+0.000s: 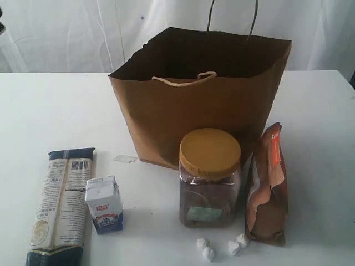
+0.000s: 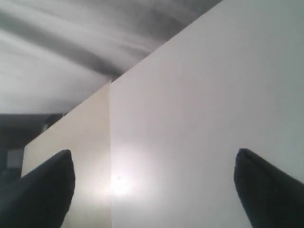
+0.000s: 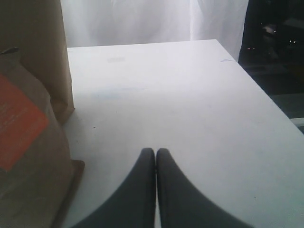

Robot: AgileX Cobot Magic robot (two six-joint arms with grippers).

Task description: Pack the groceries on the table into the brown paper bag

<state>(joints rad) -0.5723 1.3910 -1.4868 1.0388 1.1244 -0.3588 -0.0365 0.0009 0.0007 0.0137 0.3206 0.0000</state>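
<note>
The brown paper bag [image 1: 199, 100] stands open at the middle of the white table [image 1: 50, 111]. In front of it stand the yellow-lidded clear jar [image 1: 209, 176] and the brown-orange pouch [image 1: 268, 185]. Small white wrapped pieces [image 1: 222, 246] lie by the front edge. The dark-blue pasta packet [image 1: 60, 205] lies at the front left, next to the small white carton [image 1: 104, 204]. The can and the yellow-grain bottle are out of view. My left gripper [image 2: 154, 156] is open over bare table, holding nothing. My right gripper [image 3: 156, 151] is shut and empty, beside the pouch [image 3: 28, 156] and the bag [image 3: 35, 52].
A small clear scrap [image 1: 126, 159] lies on the table left of the bag's base. A white curtain [image 1: 66, 33] hangs behind the table. The table's far edge and a dark area [image 3: 273, 47] beyond it show in the right wrist view.
</note>
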